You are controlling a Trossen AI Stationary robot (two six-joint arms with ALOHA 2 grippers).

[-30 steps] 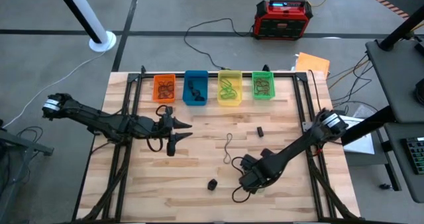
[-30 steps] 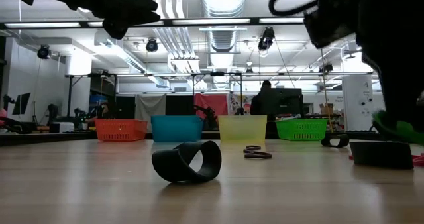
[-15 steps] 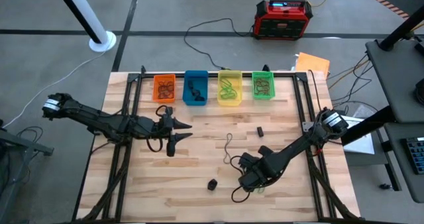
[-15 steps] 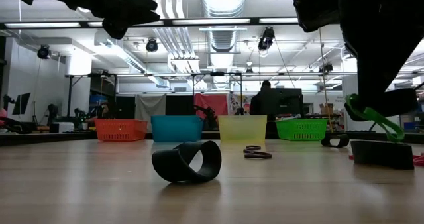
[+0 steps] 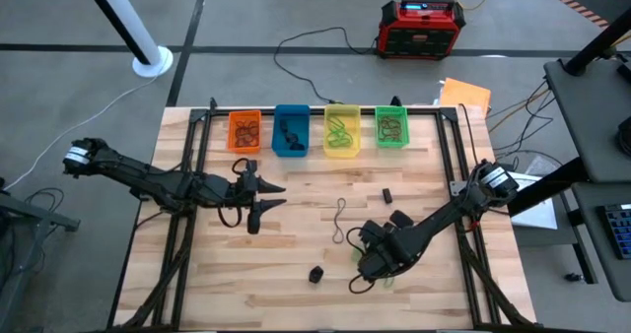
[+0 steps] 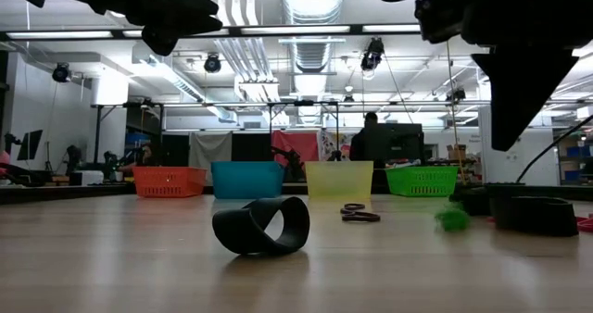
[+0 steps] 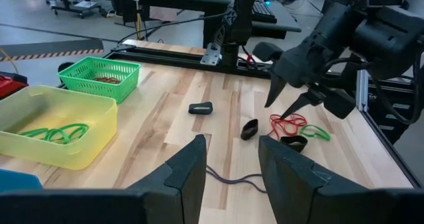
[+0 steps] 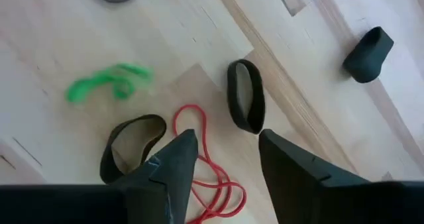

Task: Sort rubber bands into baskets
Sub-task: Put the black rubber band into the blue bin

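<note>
Four baskets stand in a row at the far edge: orange (image 5: 245,131), blue (image 5: 291,129), yellow (image 5: 341,130) and green (image 5: 390,126), each with rubber bands in it. My right gripper (image 8: 225,141) hangs open above the near right of the table, pointing down, with nothing between its fingers. Below it lie a green band (image 8: 106,81), a red band (image 8: 205,164) and wide black bands (image 8: 245,95). A thin brown loop (image 5: 340,218) lies mid-table. My left gripper (image 5: 271,197) waits open over the left middle.
Another black band (image 6: 262,225) lies near the front edge and one (image 5: 387,195) toward the right. Black frame rails (image 5: 202,146) run along the table's sides. A red-black box (image 5: 422,28) sits on the floor beyond the far edge. A person (image 6: 371,132) stands far behind.
My right gripper has let go of the green band. Half a second ago the band hung from its fingers above the table; now it lies on the table below them. The gripper has tipped a little and moved a little toward the far side, rising slightly.
</note>
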